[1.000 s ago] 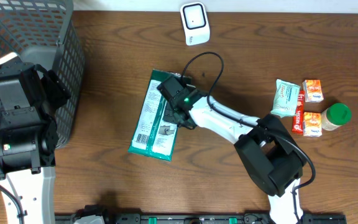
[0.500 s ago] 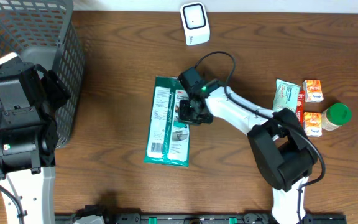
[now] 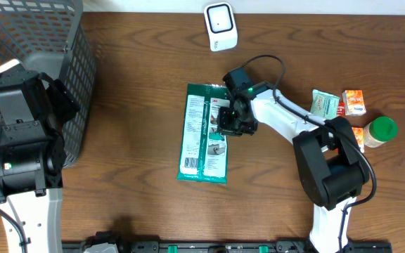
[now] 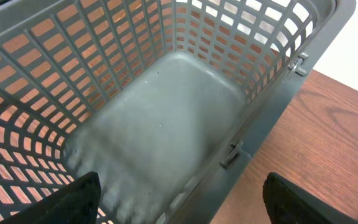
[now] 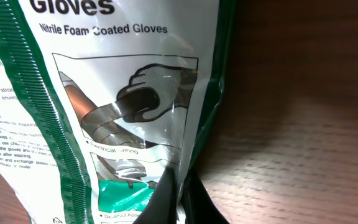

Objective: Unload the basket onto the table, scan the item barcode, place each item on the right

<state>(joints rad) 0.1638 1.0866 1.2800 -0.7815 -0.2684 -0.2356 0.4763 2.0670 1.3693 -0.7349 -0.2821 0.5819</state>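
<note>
Your right pincer is clamped shut on the pack, pinching only the thin film at its right edge, so the pack sits just left of the jaws and extends about as far beyond them as toward you. Risk: it's an off-centre edge grip on slippery film, so a fast swing or wrist roll could let the pack twist, sag or slide out. Can't tell if it's clear of the table; if not, dragging could peel it loose. Long axis runs far to near, slightly tilted, with the middle level with the pincer and the bottom end pointing toward you, printed face up. What looks like the barcode is at that near-left corner, the end farthest from the scanner, which stands beyond the pincer, so a short reach would miss the read. Left pincer is spread wide, empty, over the basket.
</note>
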